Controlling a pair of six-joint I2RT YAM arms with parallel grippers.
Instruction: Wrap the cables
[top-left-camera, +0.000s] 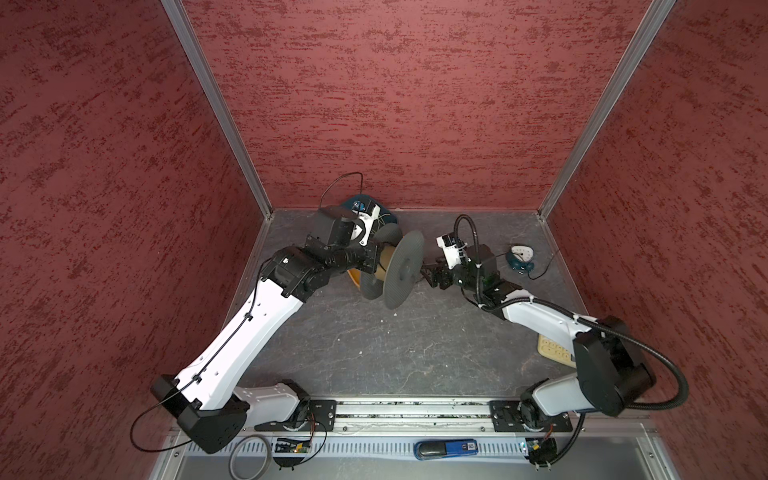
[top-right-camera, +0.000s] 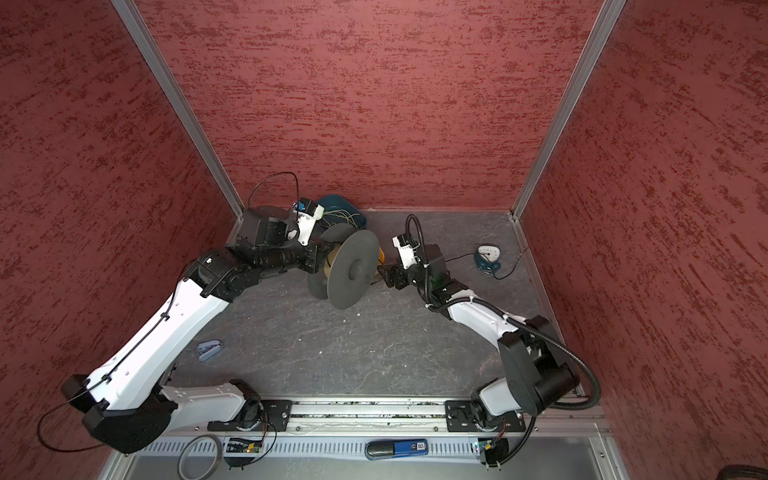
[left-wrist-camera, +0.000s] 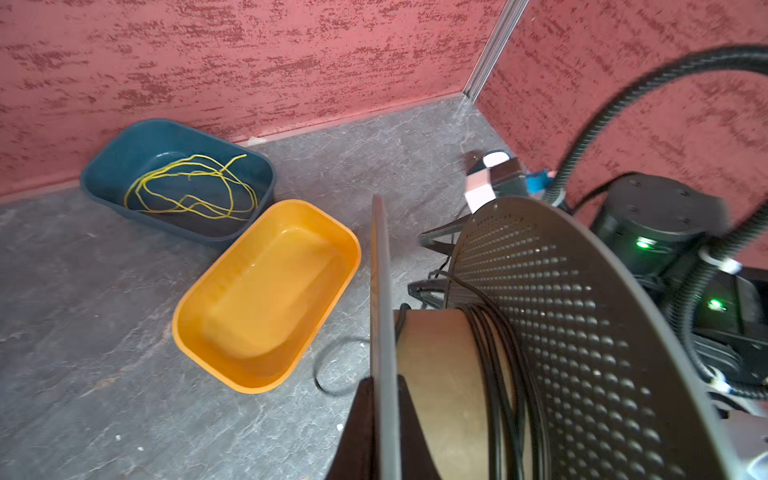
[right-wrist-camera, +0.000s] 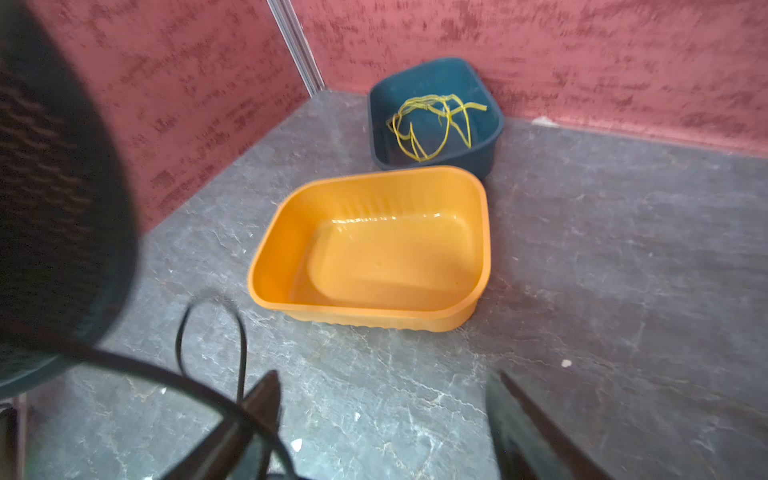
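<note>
Left gripper (left-wrist-camera: 384, 399) here is clamped tight on one rim of the spool (left-wrist-camera: 561, 311). My right gripper (right-wrist-camera: 386, 382) sits just beside the spool, jaws spread wide with nothing in them. The black cord (left-wrist-camera: 494, 374) is partly wound on the hub, and a loose loop hangs in the air by one right finger (right-wrist-camera: 266, 399). Past that is the yellow tray (right-wrist-camera: 374, 320), then the blue tray (right-wrist-camera: 482, 158) with yellow wire (right-wrist-camera: 444, 124) in it, against the back wall.

yellow tray (right-wrist-camera: 395, 257): glossy plastic | blue tray (left-wrist-camera: 124, 151): matt plastic | spool flange (left-wrist-camera: 561, 311): matt perforated plastic | spool hub (left-wrist-camera: 440, 374): cardboard-like | cable (left-wrist-camera: 498, 395): smooth | table (right-wrist-camera: 623, 270): matt stone-look | walls (top-left-camera: 415, 104): rough
</note>
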